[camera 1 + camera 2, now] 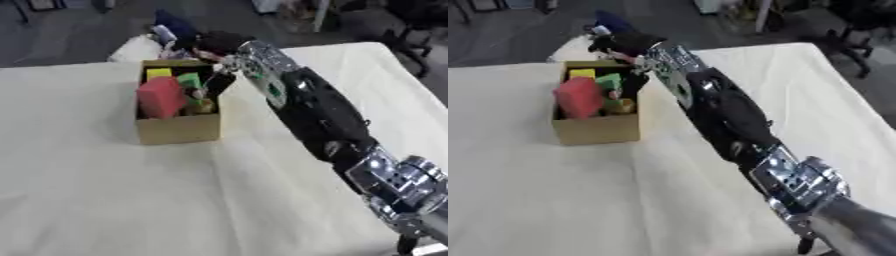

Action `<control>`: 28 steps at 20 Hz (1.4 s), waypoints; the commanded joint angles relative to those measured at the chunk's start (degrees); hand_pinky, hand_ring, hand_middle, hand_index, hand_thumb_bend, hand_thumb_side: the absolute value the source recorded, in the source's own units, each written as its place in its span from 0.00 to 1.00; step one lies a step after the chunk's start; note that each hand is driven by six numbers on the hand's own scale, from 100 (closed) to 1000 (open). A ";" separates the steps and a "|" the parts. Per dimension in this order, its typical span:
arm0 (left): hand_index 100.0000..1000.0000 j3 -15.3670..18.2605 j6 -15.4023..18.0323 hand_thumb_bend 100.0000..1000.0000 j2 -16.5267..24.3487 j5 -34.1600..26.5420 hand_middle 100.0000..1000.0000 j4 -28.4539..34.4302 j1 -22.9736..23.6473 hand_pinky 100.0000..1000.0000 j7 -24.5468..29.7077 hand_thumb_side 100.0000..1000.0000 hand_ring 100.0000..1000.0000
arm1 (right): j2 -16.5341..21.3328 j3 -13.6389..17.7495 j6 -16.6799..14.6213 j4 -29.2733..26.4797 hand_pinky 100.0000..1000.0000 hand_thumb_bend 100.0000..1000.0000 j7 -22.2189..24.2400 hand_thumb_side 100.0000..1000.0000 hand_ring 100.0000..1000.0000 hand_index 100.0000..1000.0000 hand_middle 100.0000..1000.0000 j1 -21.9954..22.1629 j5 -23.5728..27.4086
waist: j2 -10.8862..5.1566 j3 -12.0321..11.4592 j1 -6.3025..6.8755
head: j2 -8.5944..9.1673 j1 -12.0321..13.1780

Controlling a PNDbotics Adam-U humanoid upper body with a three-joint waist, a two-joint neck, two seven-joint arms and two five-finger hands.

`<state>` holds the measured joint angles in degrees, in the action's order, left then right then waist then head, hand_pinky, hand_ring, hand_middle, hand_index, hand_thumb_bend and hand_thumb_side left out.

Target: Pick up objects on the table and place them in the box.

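Observation:
A brown cardboard box (179, 129) stands on the cream-covered table (105, 190), left of centre. Inside it are a red block (160, 96), a green piece (189, 80), a yellow piece (158, 73) and a small yellowish thing (205, 106). My right arm (315, 112) reaches in from the lower right, up across the table. Its black right hand (626, 42) hangs over the box's far right corner. A blue and white shape (168, 27) shows just beyond the hand; whether it is held I cannot tell. The left hand is out of sight.
A white rounded thing (136, 49) lies past the table's far edge behind the box. Chairs and dark floor fill the background. Open tablecloth spreads in front of the box and to its left.

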<state>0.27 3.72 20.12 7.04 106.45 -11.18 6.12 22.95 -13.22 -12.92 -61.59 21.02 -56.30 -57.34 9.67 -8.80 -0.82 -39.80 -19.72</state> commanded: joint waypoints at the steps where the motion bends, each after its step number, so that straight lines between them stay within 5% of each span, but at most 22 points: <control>1: 0.74 0.79 0.01 0.49 0.71 0.21 0.56 0.58 -0.14 0.70 -0.40 0.46 0.56 | 3.58 2.51 2.59 -2.73 0.82 0.14 -1.87 0.24 0.86 1.00 0.94 -1.61 2.54 | -1.92 0.44 -0.20 | -0.44 0.59; 4: 0.74 1.02 -0.01 0.49 0.66 0.29 0.56 0.50 0.21 0.70 -0.64 0.46 0.56 | 5.49 4.02 4.54 -5.70 0.79 0.06 -5.00 0.20 0.82 1.00 0.88 -0.65 6.78 | -2.13 1.60 -0.24 | -0.69 1.51; 8: 0.74 1.56 -0.07 0.49 0.53 0.48 0.56 0.41 0.72 0.70 -1.27 0.46 0.57 | 8.08 5.71 6.83 -13.05 0.76 0.00 -9.11 0.19 0.77 1.00 0.82 4.14 19.38 | -2.17 3.95 -0.33 | -1.07 4.01; 15: 0.74 2.42 -0.44 0.50 0.12 0.78 0.58 0.35 0.77 0.70 -3.39 0.45 0.58 | 10.62 9.87 13.63 -33.85 0.68 0.00 -20.01 0.17 0.69 0.92 0.71 20.63 39.60 | -1.62 7.49 -0.47 | -3.06 10.97; 16: 0.74 2.49 -0.47 0.50 0.04 0.84 0.58 0.34 0.82 0.70 -3.70 0.45 0.58 | 10.44 10.33 14.18 -36.10 0.68 0.00 -21.64 0.10 0.68 0.91 0.71 22.78 41.74 | -1.54 7.68 -0.51 | -3.37 11.84; 17: 0.74 2.61 -0.52 0.49 -0.09 0.87 0.58 0.29 0.96 0.70 -4.05 0.45 0.59 | 9.86 10.78 14.38 -38.00 0.68 0.00 -23.15 0.20 0.68 0.90 0.70 24.91 43.87 | -1.40 7.95 -0.53 | -3.70 13.10; 21: 0.75 3.09 -0.80 0.48 -0.64 0.80 0.60 0.06 1.60 0.71 -6.08 0.44 0.60 | 6.00 12.41 12.31 -43.50 0.66 0.00 -27.49 0.24 0.66 0.87 0.67 32.52 50.65 | -0.89 9.06 -0.50 | -4.28 17.75; 22: 0.75 3.17 -0.87 0.48 -0.86 0.67 0.60 0.01 1.66 0.71 -6.81 0.44 0.60 | 4.85 12.65 11.50 -44.30 0.66 0.00 -28.11 0.11 0.66 0.87 0.67 34.17 51.48 | -0.73 9.31 -0.44 | -4.30 18.92; 23: 0.75 3.18 -0.90 0.48 -1.04 0.54 0.60 -0.01 1.70 0.71 -7.49 0.44 0.61 | 3.70 12.73 10.74 -44.90 0.66 0.00 -28.43 0.26 0.65 0.86 0.67 35.71 52.05 | -0.62 9.49 -0.38 | -4.31 19.92; 28: 0.75 3.08 -0.93 0.47 -1.76 0.38 0.61 -0.30 2.14 0.71 -9.94 0.44 0.61 | -0.98 12.57 8.21 -45.13 0.65 0.00 -28.69 0.30 0.63 0.86 0.66 40.57 53.53 | 0.00 10.69 -0.12 | -4.32 23.22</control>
<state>2.79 2.75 17.98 7.52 105.59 -8.71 -3.06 22.15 -1.18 -4.02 -105.63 -7.54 -15.31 -4.45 9.68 2.02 -0.82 -43.82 2.65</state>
